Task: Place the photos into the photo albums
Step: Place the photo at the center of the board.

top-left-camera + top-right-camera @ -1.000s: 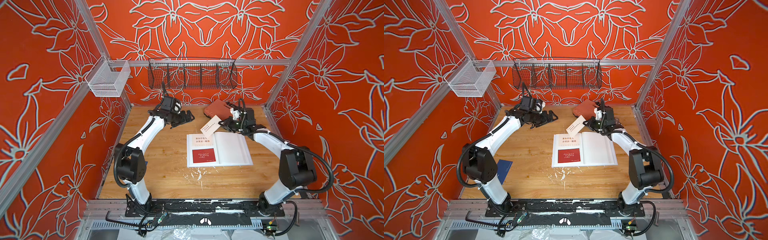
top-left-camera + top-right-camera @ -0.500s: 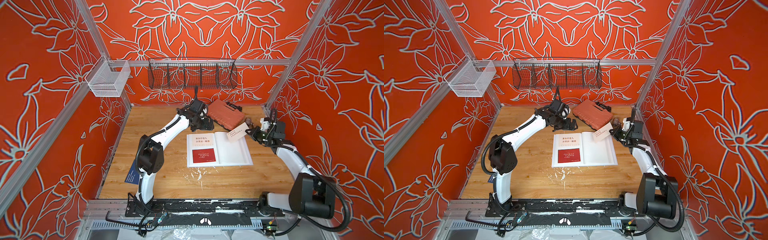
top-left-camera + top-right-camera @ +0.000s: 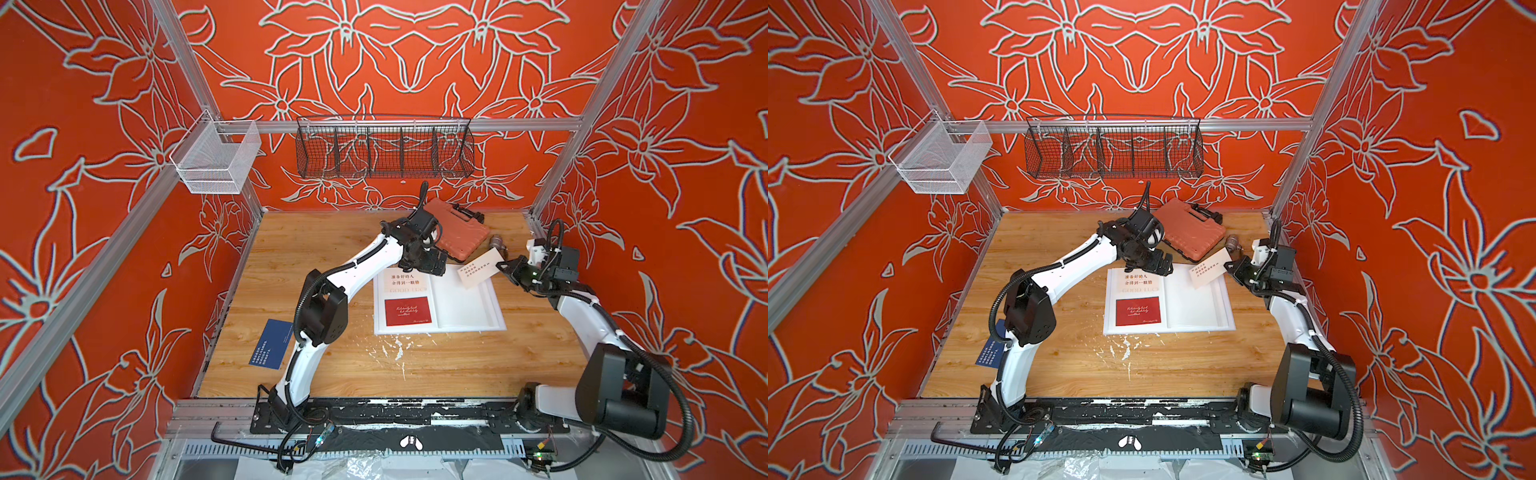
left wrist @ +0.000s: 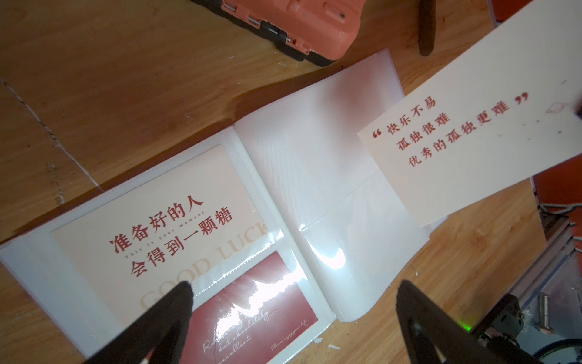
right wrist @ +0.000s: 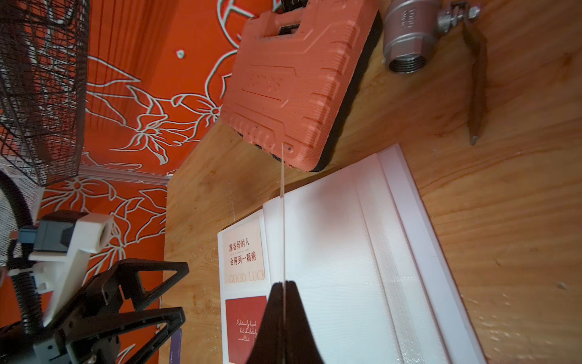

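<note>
The white photo album [image 3: 465, 305] [image 3: 1196, 303] lies open in mid-table. Its left page holds a white photo with Chinese text [image 3: 405, 280] [image 4: 163, 220] and a dark red photo [image 3: 407, 311] [image 4: 252, 315]. My right gripper [image 3: 505, 266] [image 5: 283, 285] is shut on another white photo [image 3: 478, 268] [image 4: 472, 132], held tilted above the right page's far corner; it shows edge-on [image 5: 282, 205] in the right wrist view. My left gripper [image 3: 432, 262] [image 4: 293, 291] hangs open over the album's far edge, holding nothing. A navy photo [image 3: 272, 344] lies at the table's left edge.
An orange ribbed case [image 3: 459, 235] lies just behind the album, with a metal valve fitting [image 3: 496, 241] [image 5: 409, 37] to its right. A black wire basket [image 3: 384, 149] hangs on the back rail and a white mesh basket [image 3: 216, 160] on the left rail. White flecks [image 3: 395, 347] dot the wood.
The left arm swung from the back left to the album's far edge. The right arm drew back to the right with the white photo. In the last half second the right arm has barely moved, while the left moved on to the right and nearer.
</note>
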`<state>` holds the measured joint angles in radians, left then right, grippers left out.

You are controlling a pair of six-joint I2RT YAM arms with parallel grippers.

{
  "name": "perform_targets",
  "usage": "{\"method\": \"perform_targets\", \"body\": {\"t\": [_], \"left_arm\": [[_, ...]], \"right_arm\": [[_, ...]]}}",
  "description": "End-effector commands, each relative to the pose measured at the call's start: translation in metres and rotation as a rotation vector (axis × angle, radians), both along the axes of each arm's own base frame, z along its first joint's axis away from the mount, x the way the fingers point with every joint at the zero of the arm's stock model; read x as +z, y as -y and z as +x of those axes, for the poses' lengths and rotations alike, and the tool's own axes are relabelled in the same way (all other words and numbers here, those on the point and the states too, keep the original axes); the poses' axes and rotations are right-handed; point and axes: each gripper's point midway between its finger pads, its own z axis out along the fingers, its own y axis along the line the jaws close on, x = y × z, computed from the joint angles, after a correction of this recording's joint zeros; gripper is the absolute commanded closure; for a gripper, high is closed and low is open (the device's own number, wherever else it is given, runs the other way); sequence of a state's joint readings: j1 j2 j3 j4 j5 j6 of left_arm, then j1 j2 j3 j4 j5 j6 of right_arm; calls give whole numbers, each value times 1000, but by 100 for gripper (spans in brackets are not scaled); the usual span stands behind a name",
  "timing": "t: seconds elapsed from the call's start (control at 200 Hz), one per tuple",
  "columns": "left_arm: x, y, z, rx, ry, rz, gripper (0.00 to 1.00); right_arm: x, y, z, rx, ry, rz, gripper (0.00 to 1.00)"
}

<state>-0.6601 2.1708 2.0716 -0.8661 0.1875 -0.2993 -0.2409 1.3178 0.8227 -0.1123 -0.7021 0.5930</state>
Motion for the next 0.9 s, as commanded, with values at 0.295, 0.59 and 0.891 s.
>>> {"method": "perform_targets", "body": {"t": [0.295,0.59,0.891], "left_arm": [[6,-33,10,119,-16,-56,2],[15,-71,13,298,-131,-441,3],[17,-100,7,436,-183,-645,3]], "right_arm": [[18,-37,20,108,68,84,100],[24,-88,43,183,94,151,100],[21,-157,75,275,98,260,100]]}}
